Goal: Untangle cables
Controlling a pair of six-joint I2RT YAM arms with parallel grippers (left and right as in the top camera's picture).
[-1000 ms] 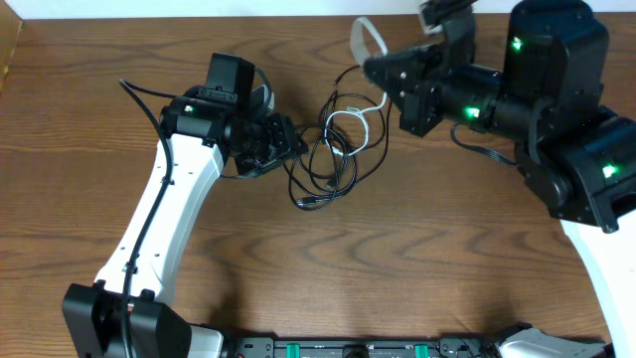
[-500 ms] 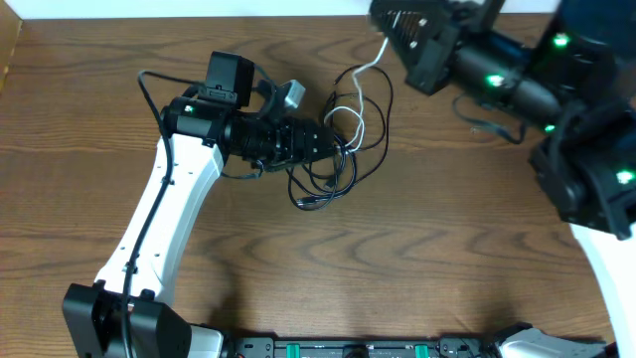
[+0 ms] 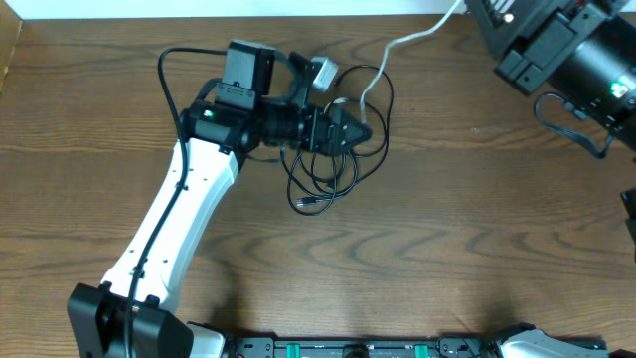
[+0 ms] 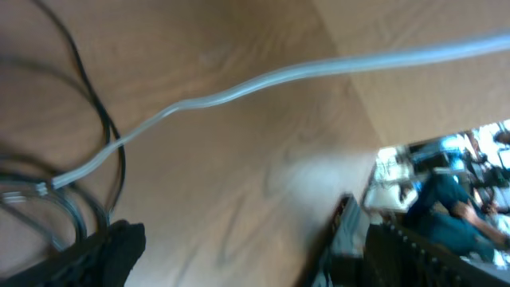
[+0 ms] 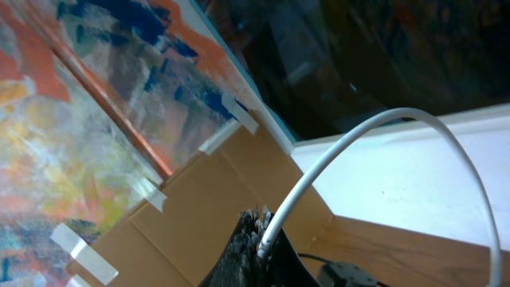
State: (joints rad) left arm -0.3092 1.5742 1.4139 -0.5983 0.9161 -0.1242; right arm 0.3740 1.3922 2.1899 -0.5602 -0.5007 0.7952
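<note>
Currently we are finding the left gripper standing with jaws wide apart over the black cables, which are lying looped on the table. The right gripper is clamping the white cable, which is running from that tangle toward the far right.

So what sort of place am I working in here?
Probably a robotics lab or workshop: a wooden table, taped cardboard beside a painted panel, and a blurred person in teal among equipment beyond.
</note>
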